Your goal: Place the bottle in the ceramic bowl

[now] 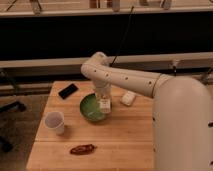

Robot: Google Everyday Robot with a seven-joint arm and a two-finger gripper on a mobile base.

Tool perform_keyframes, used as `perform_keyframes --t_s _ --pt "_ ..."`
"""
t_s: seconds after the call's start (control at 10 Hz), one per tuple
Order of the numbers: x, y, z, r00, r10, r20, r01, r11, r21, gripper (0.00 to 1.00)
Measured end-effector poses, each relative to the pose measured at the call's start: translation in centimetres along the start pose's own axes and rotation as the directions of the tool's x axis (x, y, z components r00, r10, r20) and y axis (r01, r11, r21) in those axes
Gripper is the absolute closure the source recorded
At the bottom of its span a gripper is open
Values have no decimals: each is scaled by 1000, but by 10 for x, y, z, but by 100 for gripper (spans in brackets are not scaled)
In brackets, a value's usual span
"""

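Note:
The green ceramic bowl (pixel 92 107) sits on the wooden table (pixel 125 135) near its middle. The gripper (pixel 103 96) hangs from the white arm reaching down over the bowl's right side.
A white paper cup (pixel 54 122) stands at the left. A black phone (pixel 68 90) lies at the back left. A small white rounded case (pixel 128 98) lies right of the bowl. A brown-red object (pixel 82 149) lies near the front edge.

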Motion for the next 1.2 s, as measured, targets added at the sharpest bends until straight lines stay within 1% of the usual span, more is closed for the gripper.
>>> perform_keyframes --t_s 0.2,0.3,0.4,0.6,0.7,0.8,0.9,1.0,1.1,1.2 --pt "0 1 -1 1000 -16 1 16 1000 -4 86" --pt "1 -1 -3 1000 -30 1 30 1000 -7 88" --pt "1 -3 -4 999 -41 3 41 999 -8 86" --pt "1 -8 -5 997 -77 5 77 997 -14 67" --pt "1 -9 -5 996 -89 5 89 996 -17 55" --pt "1 -9 -6 995 -99 8 99 995 -18 45" --pt "1 -9 -7 994 -106 9 106 994 -19 37" --pt "0 -12 -9 992 -123 11 123 992 -20 25" --pt "-1 -15 -9 990 -138 14 138 990 -20 21" --pt "-1 -17 -10 989 -147 14 147 989 -20 20"
